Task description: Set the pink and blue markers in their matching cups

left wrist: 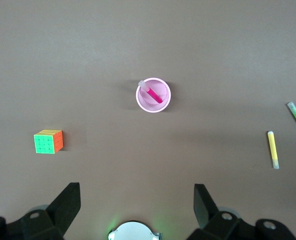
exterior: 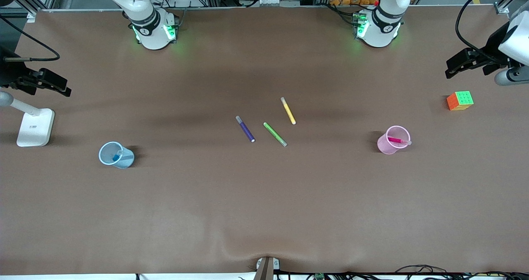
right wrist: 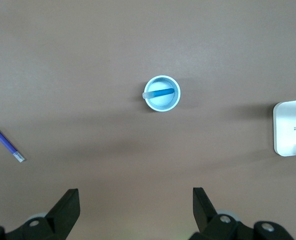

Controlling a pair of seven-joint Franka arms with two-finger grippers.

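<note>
Pink marker (exterior: 396, 140) is sitting in the pink cup (exterior: 388, 147) toward the left arm's end; blue marker (exterior: 117, 156) is leaning in the blue cup (exterior: 108, 158) toward the right arm's end. Left gripper (left wrist: 137, 202) is hanging high over the table above the pink cup, jaws spread, gripping nothing. Right gripper (right wrist: 136, 206) is hanging over the blue cup, jaws spread, also gripping nothing. Purple marker (exterior: 245, 129), green marker (exterior: 275, 134) and yellow marker (exterior: 288, 111) are lying mid-table.

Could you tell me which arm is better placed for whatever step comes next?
Neither: the pink marker stands in the pink cup and the blue marker in the blue cup. Left gripper and right gripper wait open.
</note>
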